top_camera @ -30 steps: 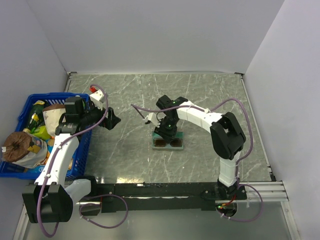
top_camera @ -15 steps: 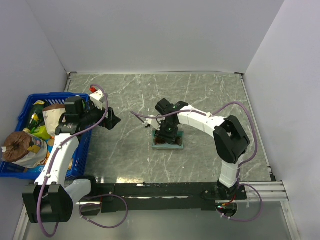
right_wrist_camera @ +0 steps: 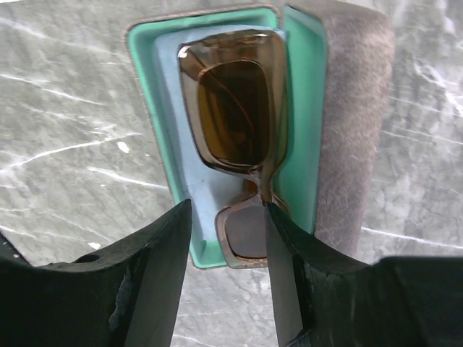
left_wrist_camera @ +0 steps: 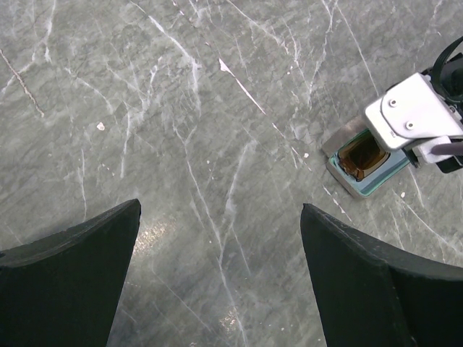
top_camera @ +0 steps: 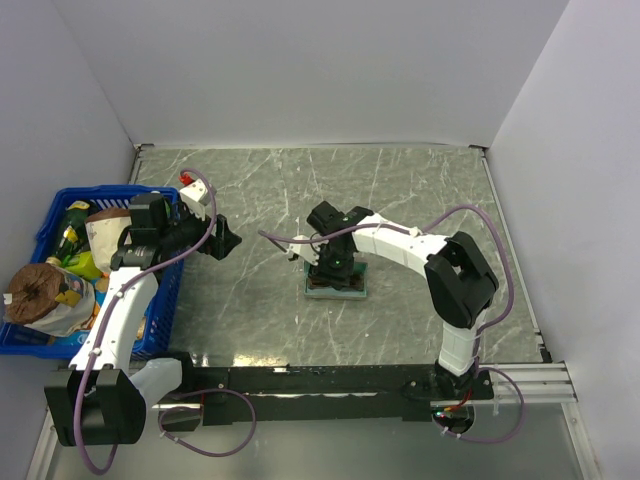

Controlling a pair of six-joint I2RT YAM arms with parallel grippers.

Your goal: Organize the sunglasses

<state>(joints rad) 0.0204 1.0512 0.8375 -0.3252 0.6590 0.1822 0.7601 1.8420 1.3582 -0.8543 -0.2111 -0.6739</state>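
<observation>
The right gripper (right_wrist_camera: pixel 226 208) has its jaws parted, one finger on either side of the lower lens of the sunglasses (right_wrist_camera: pixel 242 123). The finger on the right of the frame seems to touch the rim near the bridge, while the other stands just off it, so I judge that nothing is clamped.

The sunglasses lie lenses-up inside the case (right_wrist_camera: pixel 354 123), on a light blue cloth (right_wrist_camera: pixel 168 108) over the teal lining (right_wrist_camera: pixel 300 108). Their long axis runs up and down the right wrist frame, straight away from the jaws, so the fingers span the short way across them. The case's grey outer side lies along the right of that frame.

The left gripper (left_wrist_camera: pixel 221 208) hangs spread wide and empty over the bare marble table (left_wrist_camera: pixel 181 108), with the case far off at the right edge of its view. In the top view it sits left of centre, near the blue basket (top_camera: pixel 100 198). The right arm is plainly the nearer, so I expect any seating or release to fall to it.
</observation>
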